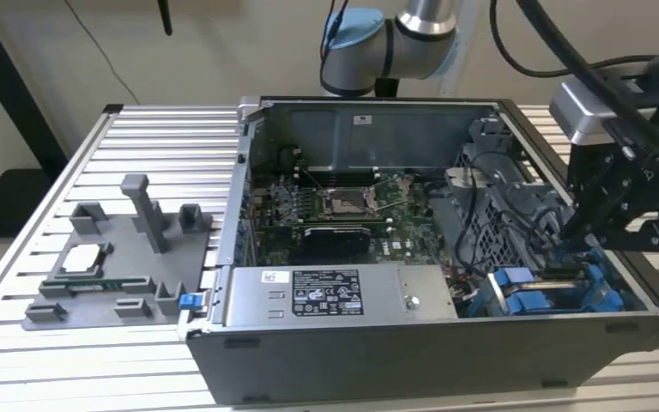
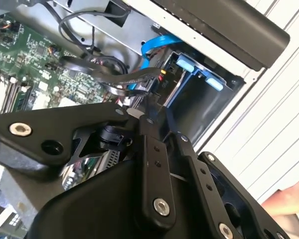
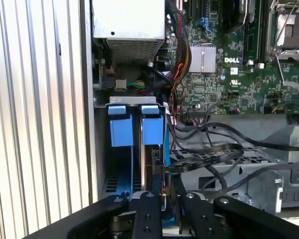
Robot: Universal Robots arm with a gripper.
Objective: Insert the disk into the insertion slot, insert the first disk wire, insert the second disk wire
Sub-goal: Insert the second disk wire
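The claw hangs low over the drive bay at the front corner of the open computer case, on the exterior view's right, its fingers reaching down into the bay; whether they hold anything between them, I cannot tell. In the first wrist view the blue tabs of the slot stand just beyond the fingertips, and the disk appears to sit already down between the blue rails, only a narrow edge of it showing. The low, steep reach suits work at the disk's end, where a plug would go. Loose black cables loop right beside the bay and crowd the approach. The motherboard, the grey box with a sticker and a grey parts holder on the slatted worktop lie well apart.
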